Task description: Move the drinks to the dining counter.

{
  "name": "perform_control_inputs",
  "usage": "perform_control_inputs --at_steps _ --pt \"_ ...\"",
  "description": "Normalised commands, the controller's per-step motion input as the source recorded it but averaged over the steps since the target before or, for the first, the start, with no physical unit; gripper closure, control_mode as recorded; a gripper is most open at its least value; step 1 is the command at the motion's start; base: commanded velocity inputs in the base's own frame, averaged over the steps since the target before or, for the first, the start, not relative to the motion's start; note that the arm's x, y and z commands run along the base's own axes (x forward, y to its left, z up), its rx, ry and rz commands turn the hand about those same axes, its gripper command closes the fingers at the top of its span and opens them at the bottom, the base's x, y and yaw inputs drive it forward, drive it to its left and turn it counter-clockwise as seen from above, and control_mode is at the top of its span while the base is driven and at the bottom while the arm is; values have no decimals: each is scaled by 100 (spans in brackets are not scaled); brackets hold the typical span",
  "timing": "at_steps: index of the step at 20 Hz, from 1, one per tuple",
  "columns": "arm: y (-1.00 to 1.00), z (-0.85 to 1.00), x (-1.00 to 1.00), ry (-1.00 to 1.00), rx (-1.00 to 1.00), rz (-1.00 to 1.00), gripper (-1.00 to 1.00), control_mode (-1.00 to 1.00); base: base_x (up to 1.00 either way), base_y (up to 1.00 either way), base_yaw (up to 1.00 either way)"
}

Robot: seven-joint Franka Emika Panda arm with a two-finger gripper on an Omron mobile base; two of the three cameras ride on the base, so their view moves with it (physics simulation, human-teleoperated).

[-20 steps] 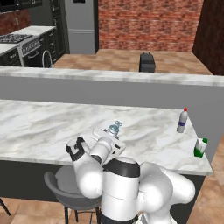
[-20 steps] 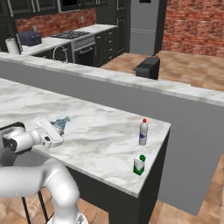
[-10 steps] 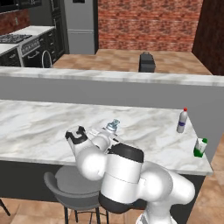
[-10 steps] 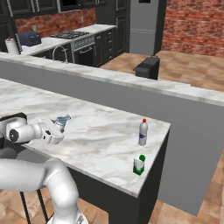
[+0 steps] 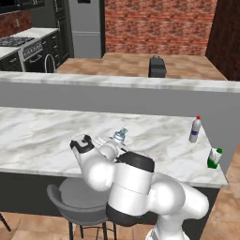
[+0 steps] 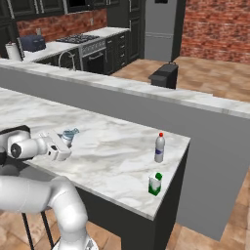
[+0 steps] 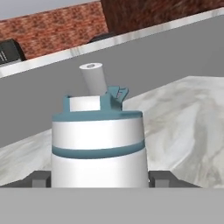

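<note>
Three drinks are on the long white marble desk. The white bottle with a light-blue cap is near the middle of the slab, close to its front edge. In the hand view this bottle is seen from very near, and a dark finger tip shows just beside each side of its body. The fingers are at the bottle, one on each side, but it is not possible to tell if they press it or only stand around it. The bottle looks tilted in the base views, and its cap points away from the arm. The slim clear bottle with a red cap stands upright near the right end of the desk, well apart from the arm. The green-and-white carton stands at the front right corner, near the clear bottle. A grey round stool is below the front edge of the desk, beside the robot.
</note>
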Motion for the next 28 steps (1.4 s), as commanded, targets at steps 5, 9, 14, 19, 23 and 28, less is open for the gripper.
perform_control_inputs --at_steps 5,9,14,19,23,28 --pt "53 -17 -2 0 -4 -23 100 -100 0 0 0" --pt "97 -22 -23 -10 -13 -25 100 -100 0 0 0" --pt "93 -3 -14 -9 -26 -20 100 -100 0 0 0" --pt "66 0 -13 -8 -21 -17 100 -100 0 0 0" --pt "51 0 -2 -4 -16 -17 100 -100 0 0 0" --pt "54 0 0 -3 -15 -18 100 -100 0 0 0"
